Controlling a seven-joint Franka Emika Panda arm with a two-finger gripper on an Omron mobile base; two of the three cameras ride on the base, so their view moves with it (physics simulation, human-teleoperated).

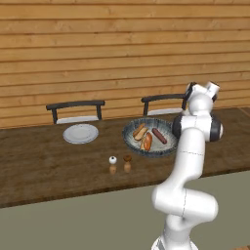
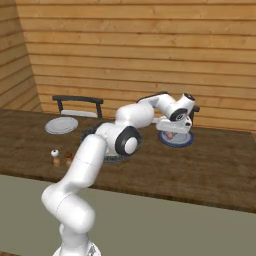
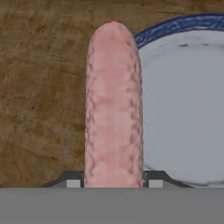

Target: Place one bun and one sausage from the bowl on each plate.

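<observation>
My gripper (image 3: 113,181) is shut on a pale pink sausage (image 3: 113,105), which sticks out from between the fingers (image 3: 73,182). It hangs over the table just beside the rim of a blue-rimmed plate (image 3: 183,105). In the right base view the gripper (image 2: 172,131) holds the sausage (image 2: 170,135) low over this plate (image 2: 181,141) at the table's right. The speckled grey bowl (image 1: 134,142) in the middle holds two buns (image 1: 140,131) and a dark red sausage (image 1: 159,135). A second, pale plate (image 1: 80,133) lies bare at the left.
Two small shakers (image 1: 113,164) (image 1: 127,163) stand in front of the bowl near the table's front edge. Two dark chairs (image 1: 75,110) (image 1: 163,102) are pushed in at the far side, with a wooden plank wall behind them.
</observation>
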